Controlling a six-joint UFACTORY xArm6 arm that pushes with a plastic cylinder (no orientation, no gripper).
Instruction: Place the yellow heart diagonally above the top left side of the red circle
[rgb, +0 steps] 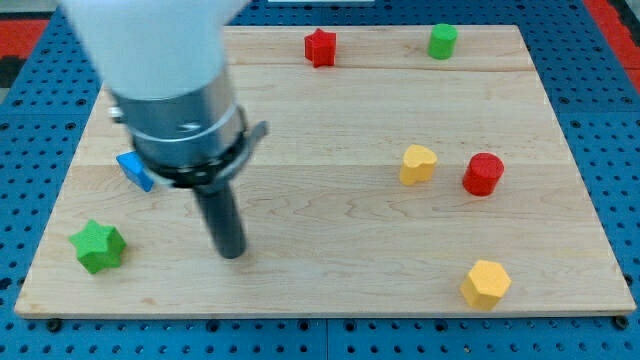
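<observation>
The yellow heart (418, 164) lies on the wooden board at the view's right of centre. The red circle (483, 173) stands just to its right, a small gap between them. My tip (232, 252) rests on the board in the view's lower left, far to the left of both blocks. It touches no block. The green star (98, 246) is to the tip's left and the blue block (134, 170), partly hidden behind the arm, is up and to its left.
A red star (320, 47) and a green cylinder (443, 41) sit near the view's top edge. A yellow hexagon (486, 284) sits at the lower right. The board (330, 280) rests on a blue pegboard surface.
</observation>
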